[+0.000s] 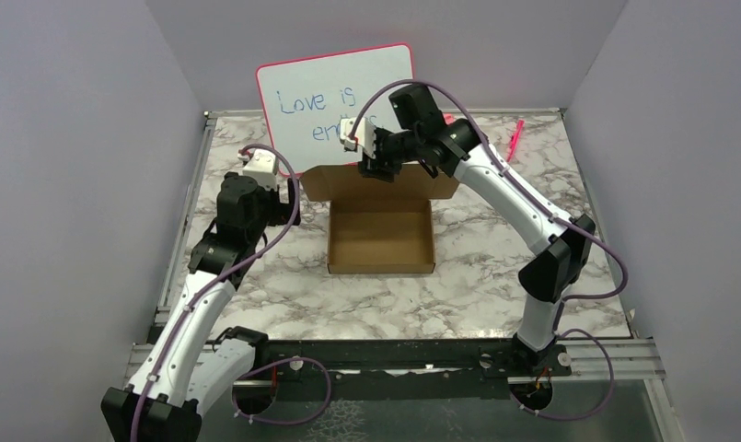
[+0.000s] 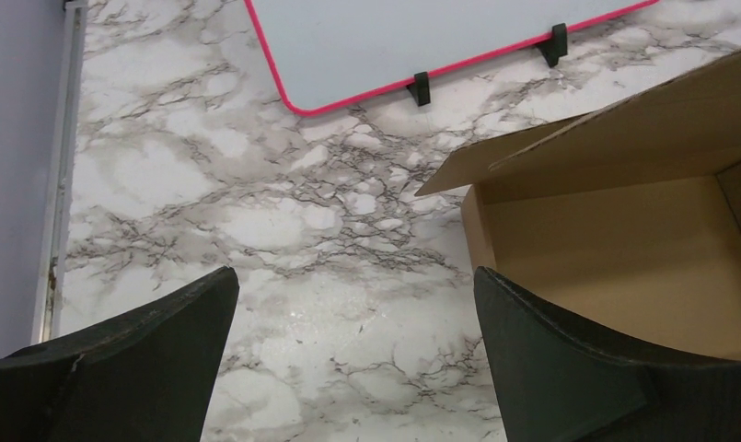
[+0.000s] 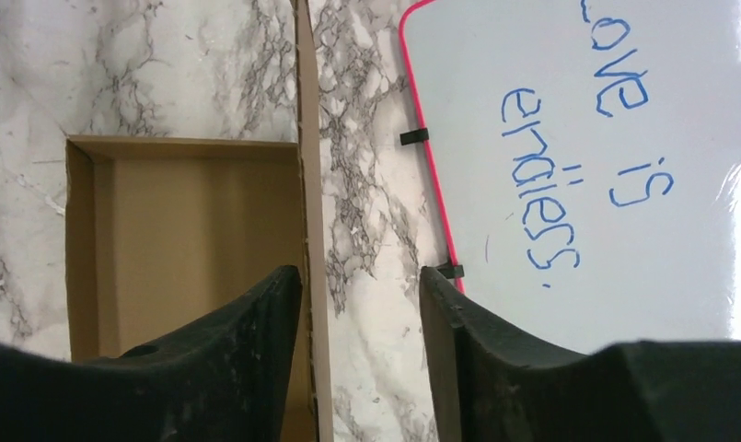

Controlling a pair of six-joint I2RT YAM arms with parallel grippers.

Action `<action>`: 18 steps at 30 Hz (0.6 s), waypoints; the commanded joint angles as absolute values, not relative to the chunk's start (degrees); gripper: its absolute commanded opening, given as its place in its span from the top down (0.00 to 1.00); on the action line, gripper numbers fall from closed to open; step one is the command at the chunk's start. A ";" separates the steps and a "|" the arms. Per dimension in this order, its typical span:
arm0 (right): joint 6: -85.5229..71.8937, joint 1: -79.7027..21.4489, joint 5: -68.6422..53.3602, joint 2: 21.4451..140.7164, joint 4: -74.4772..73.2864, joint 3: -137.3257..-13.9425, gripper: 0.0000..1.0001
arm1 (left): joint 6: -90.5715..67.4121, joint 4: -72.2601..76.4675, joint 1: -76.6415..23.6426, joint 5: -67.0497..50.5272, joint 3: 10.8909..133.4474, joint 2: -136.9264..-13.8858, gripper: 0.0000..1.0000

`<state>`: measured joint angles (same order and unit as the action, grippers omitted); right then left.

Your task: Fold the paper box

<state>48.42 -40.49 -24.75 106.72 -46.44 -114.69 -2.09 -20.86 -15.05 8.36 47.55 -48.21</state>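
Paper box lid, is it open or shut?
Open. The lid flap stands upright at the paper box's far edge, between the right gripper's open fingers.

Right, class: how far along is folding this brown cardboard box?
Done: the brown corrugated cardboard box already stands as a shallow open tray. In hand: the right gripper, open, straddles its upright lid flap. Left: closing that lid; the left gripper hovers open beside it.
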 commanded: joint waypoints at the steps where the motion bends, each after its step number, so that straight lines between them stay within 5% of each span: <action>1: 44.40 -39.69 -20.48 101.05 -41.23 -110.22 0.37 | 1.37 -20.25 -14.68 1.95 52.07 -50.21 0.01; 8: 39.53 -35.07 -18.63 91.38 -39.70 -100.29 0.19 | 8.15 -22.69 -14.71 -1.30 55.66 -52.75 0.02; 18: 36.69 -26.31 -15.16 79.84 -38.97 -85.71 0.17 | 16.57 -27.73 -14.70 -9.80 63.85 -59.84 0.05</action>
